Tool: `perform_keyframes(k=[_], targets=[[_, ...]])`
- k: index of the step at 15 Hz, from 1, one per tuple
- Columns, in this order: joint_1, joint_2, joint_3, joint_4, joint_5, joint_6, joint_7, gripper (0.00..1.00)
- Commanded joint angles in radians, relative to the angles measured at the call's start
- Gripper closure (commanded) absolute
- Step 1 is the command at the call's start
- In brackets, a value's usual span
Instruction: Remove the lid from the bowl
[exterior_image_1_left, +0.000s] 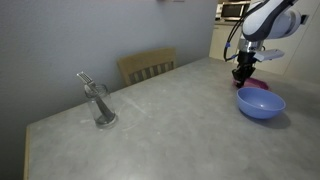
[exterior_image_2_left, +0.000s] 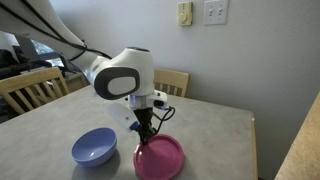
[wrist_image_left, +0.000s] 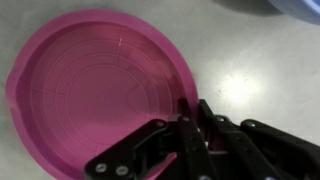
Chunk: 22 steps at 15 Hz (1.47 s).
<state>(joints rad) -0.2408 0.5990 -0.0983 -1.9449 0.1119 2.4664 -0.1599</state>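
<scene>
The magenta-pink lid (exterior_image_2_left: 160, 157) lies on the table right beside the light-blue bowl (exterior_image_2_left: 95, 147), not on it. The bowl is open and upright. In an exterior view the lid (exterior_image_1_left: 259, 85) shows just behind the bowl (exterior_image_1_left: 260, 103). My gripper (exterior_image_2_left: 146, 131) points down at the lid's edge nearest the bowl. In the wrist view the lid (wrist_image_left: 95, 85) fills the left side and my fingers (wrist_image_left: 190, 118) are closed together across its rim, one inside and one outside. The gripper also shows in an exterior view (exterior_image_1_left: 243, 73).
A clear glass with a fork (exterior_image_1_left: 101, 104) stands far across the grey table (exterior_image_1_left: 170, 120). A wooden chair (exterior_image_1_left: 148, 66) is at the table's far edge. Another chair (exterior_image_2_left: 30, 88) and the table's right edge (exterior_image_2_left: 253, 140) are near.
</scene>
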Motion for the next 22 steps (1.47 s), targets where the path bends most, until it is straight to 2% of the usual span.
perform_keyframes(k=[1,3,4,10,14,18,22], targets=[[-0.016,0.043,0.015,0.047,0.004,-0.020,-0.005,0.97],[-0.016,0.048,0.018,0.046,0.008,-0.014,-0.001,0.97],[-0.017,0.047,0.019,0.045,0.010,-0.012,0.000,0.70],[-0.019,-0.030,0.028,-0.019,0.023,0.007,0.002,0.27],[-0.027,-0.129,0.050,-0.077,0.057,-0.065,-0.010,0.02],[-0.011,-0.256,0.051,-0.155,0.117,-0.187,-0.003,0.00],[0.024,-0.380,0.026,-0.234,0.106,-0.254,0.047,0.00]])
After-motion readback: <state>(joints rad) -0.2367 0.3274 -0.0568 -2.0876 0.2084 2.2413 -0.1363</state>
